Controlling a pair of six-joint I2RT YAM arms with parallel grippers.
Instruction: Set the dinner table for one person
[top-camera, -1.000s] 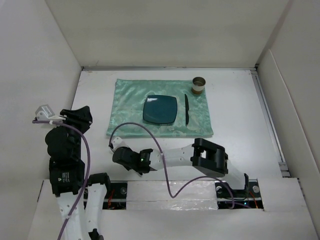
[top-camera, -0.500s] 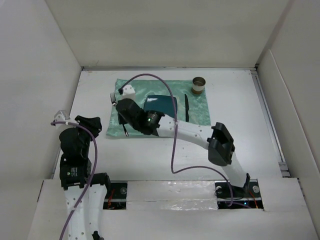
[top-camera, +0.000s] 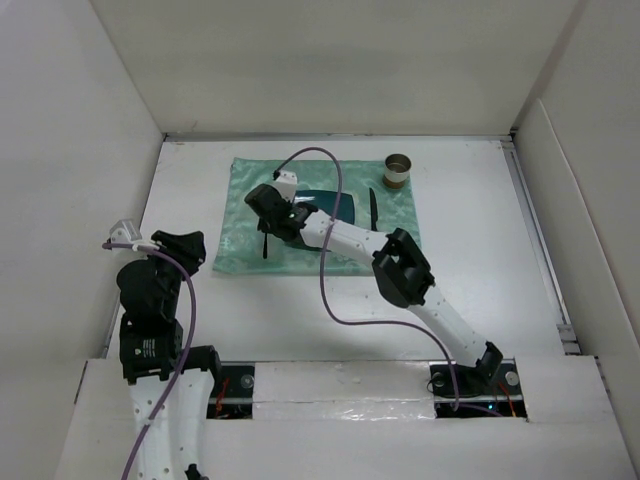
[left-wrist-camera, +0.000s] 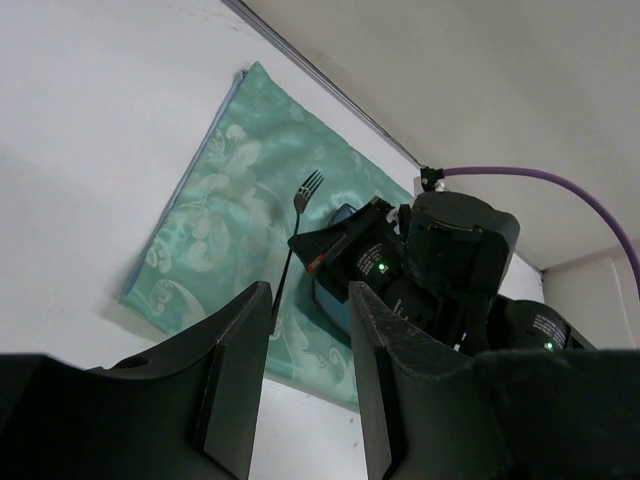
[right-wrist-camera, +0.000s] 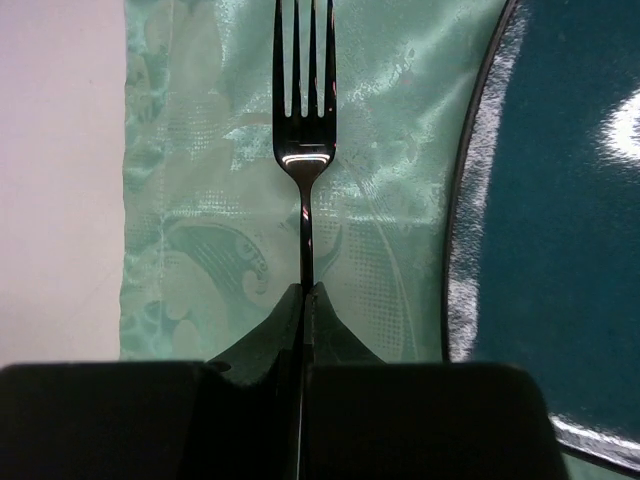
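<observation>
While outstretched over cloth (right-wrist-camera: 200, 150), right gripper (right-wrist-camera: 304, 292) on fork (right-wrist-camera: 303, 120).

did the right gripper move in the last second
Yes. The right gripper, shut on the fork, moved up the top view, from below the green cloth's near edge to over its left half.

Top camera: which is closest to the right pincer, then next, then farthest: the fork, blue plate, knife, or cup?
1. The fork, pinched in the right pincer, at the mat's left side.
2. The plate, just right of it, mid-mat.
3. The knife, right of the plate.
4. The cup, mat's far right corner.
</observation>
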